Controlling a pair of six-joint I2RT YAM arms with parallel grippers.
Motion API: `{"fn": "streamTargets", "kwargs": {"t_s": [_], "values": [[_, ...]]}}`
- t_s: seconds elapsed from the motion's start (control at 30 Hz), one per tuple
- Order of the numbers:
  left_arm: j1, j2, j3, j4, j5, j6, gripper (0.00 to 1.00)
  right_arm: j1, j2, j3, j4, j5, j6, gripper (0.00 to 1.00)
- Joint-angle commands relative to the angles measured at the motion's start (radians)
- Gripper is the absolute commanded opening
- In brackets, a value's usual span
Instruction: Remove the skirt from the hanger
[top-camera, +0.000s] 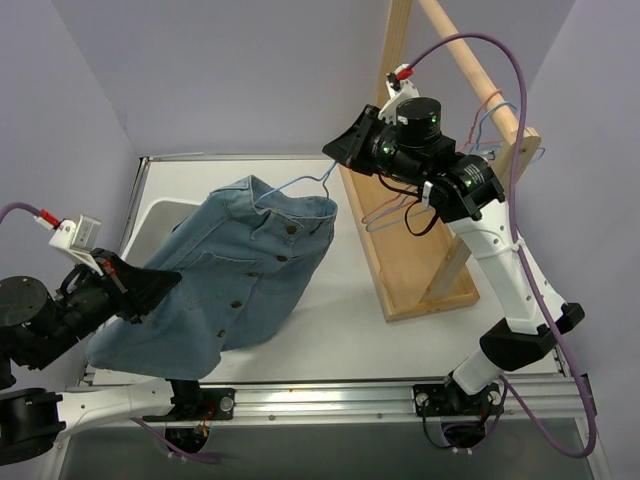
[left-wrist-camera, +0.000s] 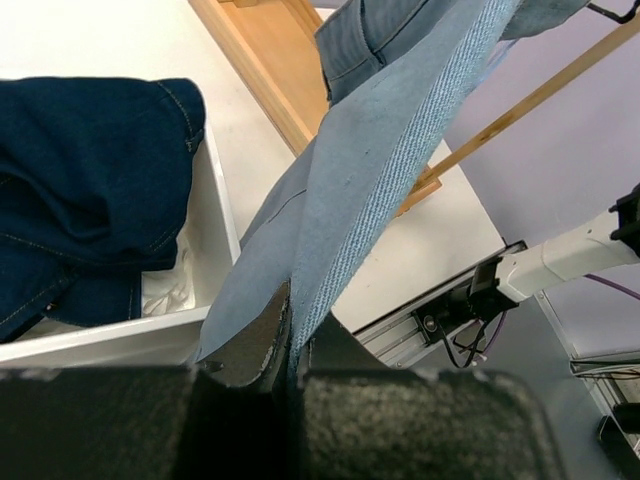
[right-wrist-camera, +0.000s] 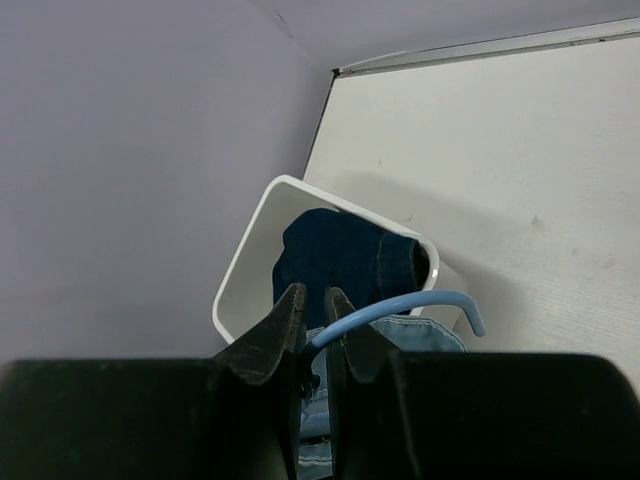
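Closest to the left wrist lens, the left gripper (left-wrist-camera: 285, 335) has its fingers pressed together on a fold of cloth at the skirt's side, with no gap between them beyond the fabric itself. From that pinch the skirt (left-wrist-camera: 400, 150), light-blue denim with a buttoned front, runs taut toward the upper right of the frame. In the right wrist view, the right gripper (right-wrist-camera: 312, 300) is nearly closed on the hanger (right-wrist-camera: 400, 305), a light-blue wire type. The wire passes between the fingertips just below the hook.

From above, we see the skirt suspended in the air on a diagonal between the two grippers, from lower left to upper centre, with its waistband on the hanger shoulders. Behind it at left sits a white bin (top-camera: 150, 212) holding a dark-blue garment (left-wrist-camera: 90, 180). A wooden rack (top-camera: 400, 260) with further wire hangers (top-camera: 385, 215) stands at right on the table (top-camera: 340, 320).

We judge the step in hand to be the separation itself: both holds are set, and the waistband is not yet off the wire.

For the next move, we recommend:
- Hold the hanger steady while drawing the skirt toward the lower left.
- Tilt the hanger so that one shoulder leaves the waistband first, as a straight pull may jam there.
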Motion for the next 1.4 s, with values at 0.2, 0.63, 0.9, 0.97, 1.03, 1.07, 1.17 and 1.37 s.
{"fn": "streamTargets", "kwargs": {"t_s": [0.2, 0.63, 0.9, 0.97, 1.03, 1.07, 1.17, 1.37], "values": [[0.016, -0.074, 0.135, -0.191, -0.119, -0.021, 0.02, -0.106, 0.038, -0.013, 0.058, 0.199, -0.068, 0.00], [0.100, -0.065, 0.322, -0.387, -0.130, 0.022, 0.02, -0.179, 0.038, -0.062, 0.089, 0.195, -0.086, 0.00], [0.155, -0.080, 0.361, -0.389, -0.114, 0.057, 0.02, -0.229, 0.038, -0.112, 0.116, 0.182, -0.094, 0.00], [0.163, -0.085, 0.367, -0.389, -0.117, 0.063, 0.02, -0.237, 0.043, -0.110, 0.118, 0.179, -0.098, 0.00], [0.165, -0.098, 0.381, -0.389, -0.123, 0.063, 0.02, -0.254, 0.046, -0.099, 0.113, 0.175, -0.111, 0.00], [0.165, -0.103, 0.384, -0.389, -0.131, 0.062, 0.02, -0.261, 0.049, -0.096, 0.113, 0.174, -0.115, 0.00], [0.166, -0.126, 0.391, -0.389, -0.146, 0.049, 0.02, -0.301, 0.055, -0.093, 0.118, 0.156, -0.117, 0.00], [0.162, -0.117, 0.359, -0.378, -0.098, 0.049, 0.02, -0.283, 0.060, -0.073, 0.138, 0.070, -0.097, 0.00]]}}
